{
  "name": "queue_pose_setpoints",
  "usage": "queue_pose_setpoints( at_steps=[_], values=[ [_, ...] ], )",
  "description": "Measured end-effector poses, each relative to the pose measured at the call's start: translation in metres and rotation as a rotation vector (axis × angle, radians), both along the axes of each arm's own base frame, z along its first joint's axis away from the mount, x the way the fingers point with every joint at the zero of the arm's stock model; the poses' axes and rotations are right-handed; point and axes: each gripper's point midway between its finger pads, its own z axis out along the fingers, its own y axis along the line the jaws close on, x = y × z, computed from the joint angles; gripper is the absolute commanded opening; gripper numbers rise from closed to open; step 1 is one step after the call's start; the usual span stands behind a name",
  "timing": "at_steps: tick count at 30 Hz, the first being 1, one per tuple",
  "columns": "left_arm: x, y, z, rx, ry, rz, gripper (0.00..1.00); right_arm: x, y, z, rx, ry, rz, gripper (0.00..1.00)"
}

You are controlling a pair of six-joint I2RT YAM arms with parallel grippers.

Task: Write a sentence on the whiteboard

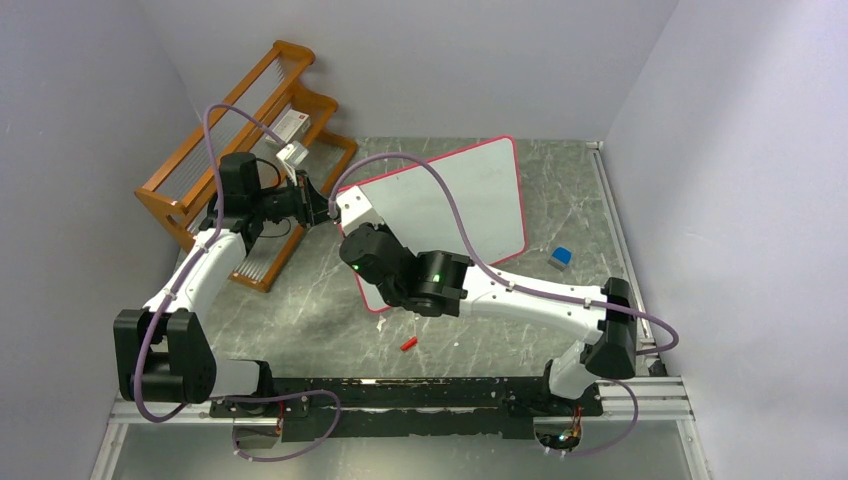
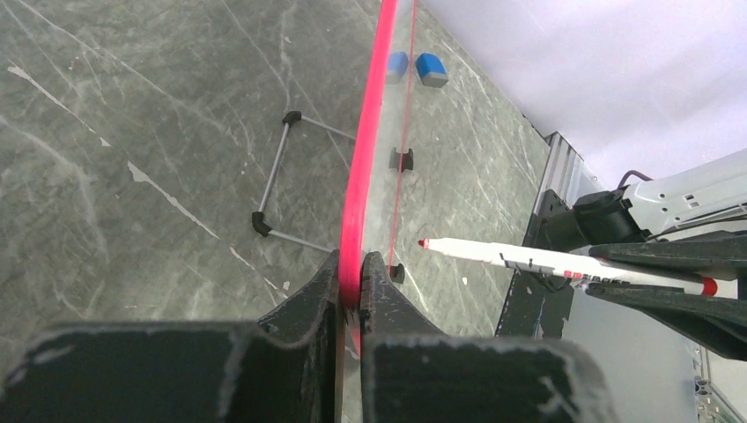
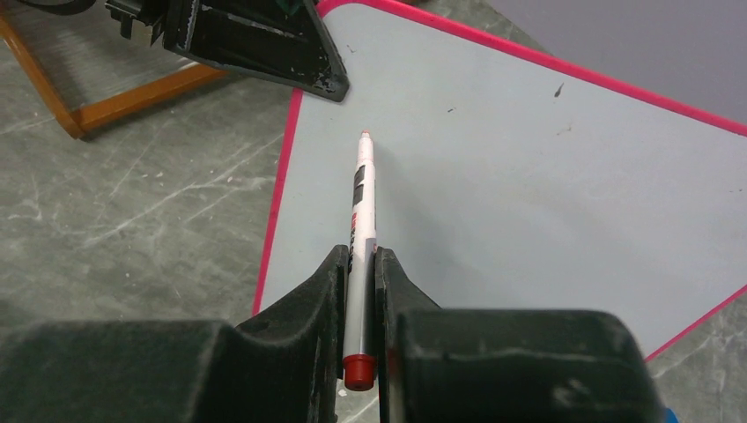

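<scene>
From above, the board point(image 1: 450, 205) stands propped on the grey, veined stone-look table point(image 1: 300, 320). It is a white rectangle with rounded corners in a thin red-pink frame. The left gripper point(image 1: 325, 208) bites the board's left edge near the upper corner. The right arm point(image 1: 520, 295), white shells with black joints, reaches across the lower left part. A slatted wooden rack point(image 1: 240, 150) lies behind the left arm. A small red cap point(image 1: 408, 343) lies in front of the board, and a blue block eraser point(image 1: 561, 258) lies to the board's right.

In the left wrist view the board is seen edge-on. The matte black fingers are closed tight on its glossy pink frame. A thin grey wire stand point(image 2: 277, 176) with black rubber ends sits behind it. The marker point(image 2: 546, 257), a slim white cylinder with a red tip and printed label, is clamped in the right gripper point(image 2: 617, 269). Its tip is just beside the board's face, and I cannot tell whether it touches. The eraser is mirrored in that shiny face.

In the right wrist view the fingers are closed on the marker's barrel near its red butt. The tip points at the smooth, pale face near the left edge, below the left gripper's black wedge.
</scene>
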Motion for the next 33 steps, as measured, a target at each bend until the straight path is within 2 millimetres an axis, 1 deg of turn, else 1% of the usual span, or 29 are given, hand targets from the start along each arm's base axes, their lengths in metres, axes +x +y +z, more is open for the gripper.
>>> queue_pose_setpoints(
  at_steps=[9,15,18,26,33],
  values=[
    [0.0,0.0,0.0,0.0,0.0,0.0,0.05,0.004,0.012,0.001,0.004,-0.002,0.0,0.0],
    [0.0,0.0,0.0,0.0,0.0,0.0,0.05,0.006,0.018,-0.003,-0.008,-0.002,-0.001,0.0],
    [0.0,0.0,0.0,0.0,0.0,0.0,0.05,0.006,0.019,-0.004,-0.015,-0.003,-0.001,0.0],
    [0.0,-0.001,0.0,0.001,0.0,-0.001,0.05,0.009,0.019,0.002,-0.007,-0.017,-0.015,0.0],
    [0.0,-0.001,0.0,0.001,0.0,-0.001,0.05,0.009,0.019,0.003,-0.008,-0.018,-0.019,0.0]
  ],
)
